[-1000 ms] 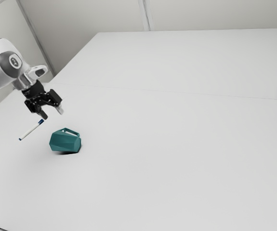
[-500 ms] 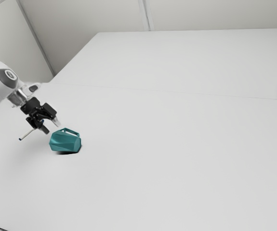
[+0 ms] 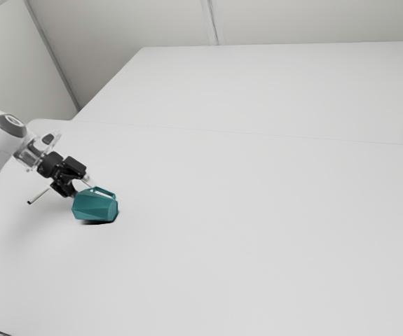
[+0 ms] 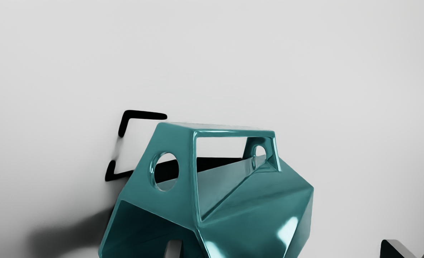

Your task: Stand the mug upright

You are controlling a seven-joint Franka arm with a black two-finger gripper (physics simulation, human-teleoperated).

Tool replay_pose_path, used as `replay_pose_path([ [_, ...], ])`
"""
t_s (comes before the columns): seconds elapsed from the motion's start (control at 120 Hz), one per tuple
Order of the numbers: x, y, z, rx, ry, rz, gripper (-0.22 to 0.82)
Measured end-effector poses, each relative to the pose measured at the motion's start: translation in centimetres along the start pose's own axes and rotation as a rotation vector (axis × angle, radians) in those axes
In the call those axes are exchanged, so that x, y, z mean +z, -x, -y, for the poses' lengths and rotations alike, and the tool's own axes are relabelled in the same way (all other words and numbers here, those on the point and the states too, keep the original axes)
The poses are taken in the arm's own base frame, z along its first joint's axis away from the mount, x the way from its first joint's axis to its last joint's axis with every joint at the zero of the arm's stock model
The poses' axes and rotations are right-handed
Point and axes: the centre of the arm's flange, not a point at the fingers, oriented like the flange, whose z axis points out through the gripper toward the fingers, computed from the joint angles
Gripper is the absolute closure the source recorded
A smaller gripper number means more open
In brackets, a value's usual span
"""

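Exterior view: teal mug (image 3: pixel 94 208) on its side near spread gripper (image 3: pixel 82 187)

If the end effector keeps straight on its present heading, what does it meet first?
Most likely the teal mug: the end effector points toward it, with one fingertip showing against its dark end, though the gap between them is unclear.

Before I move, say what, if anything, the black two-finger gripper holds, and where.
Nothing: the gripper is open, one finger clear of the faceted teal mug.
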Motion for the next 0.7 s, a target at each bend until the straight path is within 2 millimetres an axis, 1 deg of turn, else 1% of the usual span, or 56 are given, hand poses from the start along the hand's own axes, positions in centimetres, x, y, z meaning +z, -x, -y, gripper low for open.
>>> replay_pose_path([
  [0.033,0.2,0.1,0.2,0.0,0.009,-0.001,0.03],
  [0.092,0.3,0.3,0.4,0.002,0.02,-0.005,0.12],
  [0.242,0.4,1.0,1.2,0.001,0.041,-0.013,0.43],
  [0.308,0.5,1.1,1.3,0.002,0.052,-0.018,0.54],
  [0.508,0.5,1.1,1.1,0.017,0.084,-0.041,0.69],
  [0.7,0.8,0.8,0.2,0.031,0.127,-0.066,0.75],
])
